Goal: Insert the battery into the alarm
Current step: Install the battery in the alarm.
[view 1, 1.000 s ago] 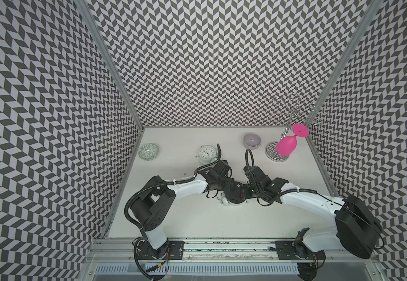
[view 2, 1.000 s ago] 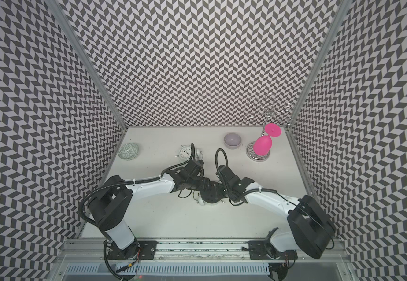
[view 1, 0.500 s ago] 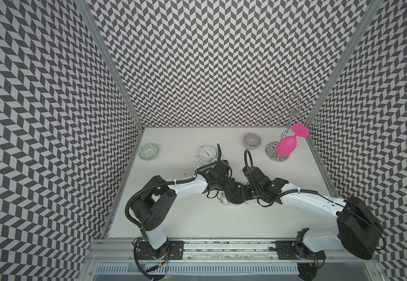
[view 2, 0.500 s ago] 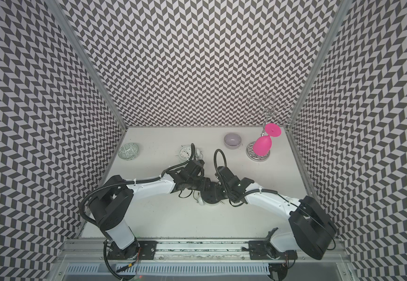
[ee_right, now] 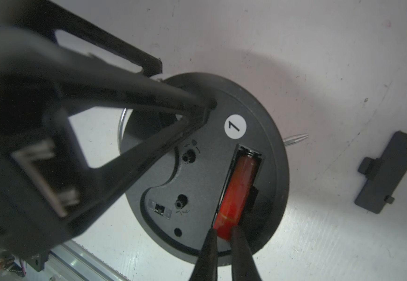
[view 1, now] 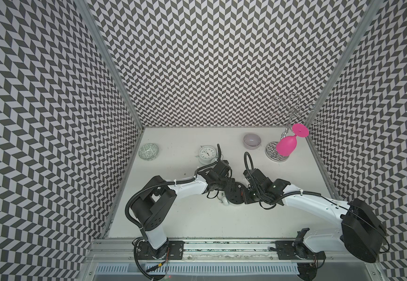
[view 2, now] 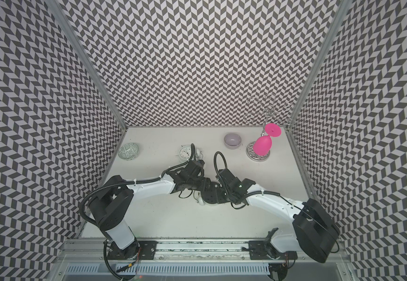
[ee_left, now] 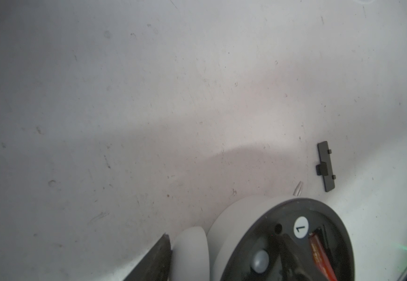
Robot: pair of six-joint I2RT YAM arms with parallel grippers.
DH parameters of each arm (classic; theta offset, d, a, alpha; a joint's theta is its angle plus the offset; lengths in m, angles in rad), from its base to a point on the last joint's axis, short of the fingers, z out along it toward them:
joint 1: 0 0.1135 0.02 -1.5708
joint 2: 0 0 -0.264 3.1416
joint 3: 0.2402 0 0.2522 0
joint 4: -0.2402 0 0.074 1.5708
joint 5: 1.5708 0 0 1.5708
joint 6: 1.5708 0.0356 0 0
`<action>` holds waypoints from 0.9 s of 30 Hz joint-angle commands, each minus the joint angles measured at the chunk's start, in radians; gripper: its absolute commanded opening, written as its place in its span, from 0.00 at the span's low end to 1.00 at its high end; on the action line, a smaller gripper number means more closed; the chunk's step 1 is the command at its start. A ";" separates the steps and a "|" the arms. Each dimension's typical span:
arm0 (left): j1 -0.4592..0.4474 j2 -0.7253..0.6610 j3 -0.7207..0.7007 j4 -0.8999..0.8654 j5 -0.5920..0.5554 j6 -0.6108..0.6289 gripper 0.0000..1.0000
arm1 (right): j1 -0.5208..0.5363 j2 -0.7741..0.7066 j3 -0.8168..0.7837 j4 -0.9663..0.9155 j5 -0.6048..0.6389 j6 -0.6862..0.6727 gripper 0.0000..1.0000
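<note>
The alarm (view 1: 235, 197) lies face down mid-table, black back up, in both top views (view 2: 209, 194). Its battery slot is uncovered and the red battery (ee_right: 239, 189) lies in it, the near end slightly raised. My right gripper (ee_right: 222, 233) is shut, its tips pressing on that near end. My left gripper (ee_right: 183, 87) straddles the alarm's rim. One of its fingers (ee_left: 160, 255) lies against the white bell (ee_left: 192, 253), the other on the black back. The battery (ee_left: 319, 253) also shows in the left wrist view.
The black battery cover (ee_right: 389, 172) lies loose on the table beside the alarm. At the back stand a white clock (view 1: 207, 154), a patterned bowl (view 1: 148, 152), a grey bowl (view 1: 252, 140) and a pink glass (view 1: 287, 146) on a metal stand (view 1: 276, 155).
My right arm has edged slightly away from the alarm. The left arm and the alarm have stayed where they were.
</note>
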 commanded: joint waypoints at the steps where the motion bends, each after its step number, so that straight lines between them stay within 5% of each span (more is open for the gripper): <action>1: -0.011 0.086 -0.082 -0.221 -0.056 0.016 0.69 | 0.007 0.037 -0.008 -0.009 0.015 0.005 0.07; 27: -0.009 0.113 -0.088 -0.204 -0.023 0.046 0.68 | 0.038 0.145 0.034 -0.035 0.069 -0.023 0.00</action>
